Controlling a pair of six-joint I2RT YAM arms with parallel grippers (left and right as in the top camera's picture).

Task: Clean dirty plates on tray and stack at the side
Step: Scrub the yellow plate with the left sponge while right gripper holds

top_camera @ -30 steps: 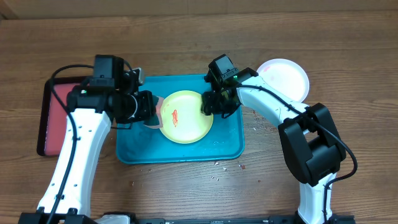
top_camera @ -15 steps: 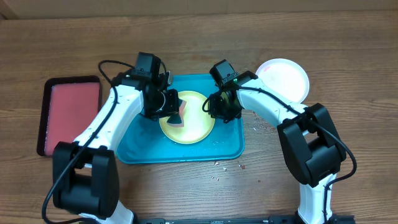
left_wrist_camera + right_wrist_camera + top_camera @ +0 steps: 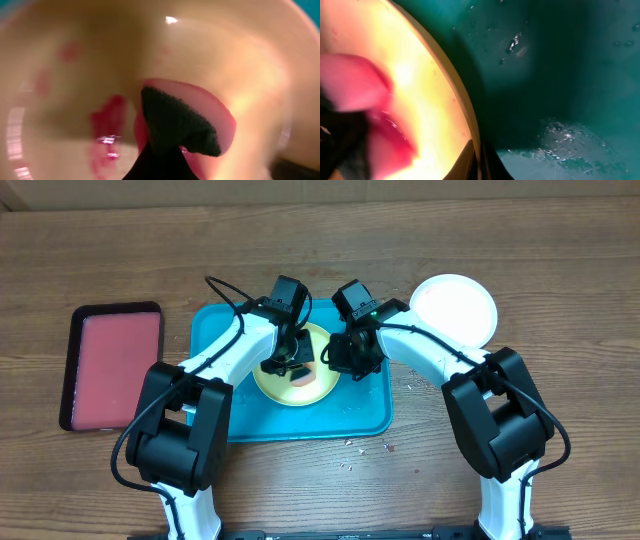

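We have one white plate (image 3: pixel 455 305) aside; our left pincer (image 3: pixel 292 368) grips the sponge (image 3: pixel 303 376) on the smeared yellow-green plate (image 3: pixel 270 383) in the tray (image 3: pixel 360 405), our right pincer (image 3: pixel 338 358) clamping its rim.

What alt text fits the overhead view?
Over a yellow-green plate on a teal tray, the left gripper presses a pink sponge down while the right gripper pinches the plate's rim. A white plate sits upper right, a red tray far left.

No text, label, brand or number can be read in any view. Neither wrist view shows any lettering.
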